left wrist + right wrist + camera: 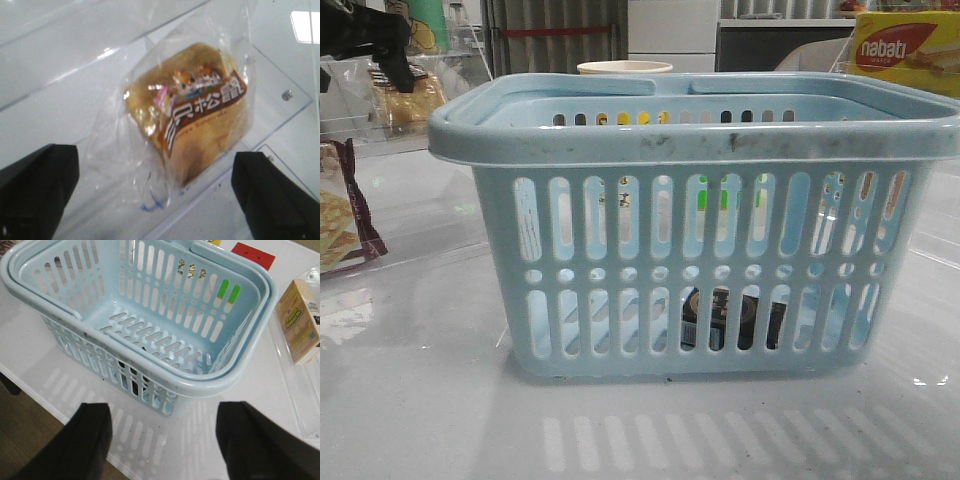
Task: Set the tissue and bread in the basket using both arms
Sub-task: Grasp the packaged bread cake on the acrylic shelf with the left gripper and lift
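The light blue basket [700,140] stands on the middle of the table and also shows in the right wrist view [235,375]. A dark tissue pack [725,318] with pale markings shows through its lower front slots, low inside the basket. The bread [195,110], a clear packet with a brown label band, lies in a clear tray; it is also at the far left of the front view [408,100]. My left gripper [155,192] is open just above the bread, one finger on each side, not touching it. My right gripper [162,440] is open and empty over the table beside the basket.
A maroon-edged snack bag [340,215] lies at the left. A paper cup [625,68] and a yellow nabati box [910,50] stand behind the basket. A beige carton [300,322] lies in a clear tray. The table edge [30,390] runs close to the basket.
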`<state>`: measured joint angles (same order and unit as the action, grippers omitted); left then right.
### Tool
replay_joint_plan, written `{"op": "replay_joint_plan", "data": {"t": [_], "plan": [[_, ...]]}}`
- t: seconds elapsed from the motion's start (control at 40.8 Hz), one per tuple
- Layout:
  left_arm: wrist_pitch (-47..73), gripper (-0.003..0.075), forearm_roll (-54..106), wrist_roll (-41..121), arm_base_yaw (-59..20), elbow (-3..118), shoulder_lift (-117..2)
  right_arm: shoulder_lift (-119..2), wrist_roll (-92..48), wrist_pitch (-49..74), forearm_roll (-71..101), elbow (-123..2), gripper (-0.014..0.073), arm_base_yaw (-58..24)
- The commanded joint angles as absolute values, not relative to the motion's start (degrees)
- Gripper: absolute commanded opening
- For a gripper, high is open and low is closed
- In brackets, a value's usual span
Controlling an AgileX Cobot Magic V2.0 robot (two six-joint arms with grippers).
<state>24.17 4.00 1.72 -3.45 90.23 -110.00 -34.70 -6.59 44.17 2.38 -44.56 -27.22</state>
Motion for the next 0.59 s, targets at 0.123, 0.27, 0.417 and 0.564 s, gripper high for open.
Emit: {"op": "replay_joint_plan", "data": {"t": [0.123, 0.27, 0.417, 0.564], "plan": [[14.4, 0.0666, 4.7, 1.6, -3.5, 92.4, -109.5, -34.8, -6.9, 40.2, 1.7, -46.1, 0.055, -27.2], [13.5, 0.0622, 4.6, 1.6, -3.5, 92.4, -109.7, -34.8, -6.9, 40.2, 1.7, -46.1, 0.055, -27.2], [11.7, 0.0483, 4.5, 1.6, -3.5, 92.4, -109.7, -34.8, -6.9, 40.2, 1.7, -46.1, 0.055, -27.2], [11.1, 0.0348, 4.5, 1.6, -3.5, 92.4, -109.7, -34.8, -6.9, 40.2, 1.7, -46.1, 0.055, -27.2]]}}
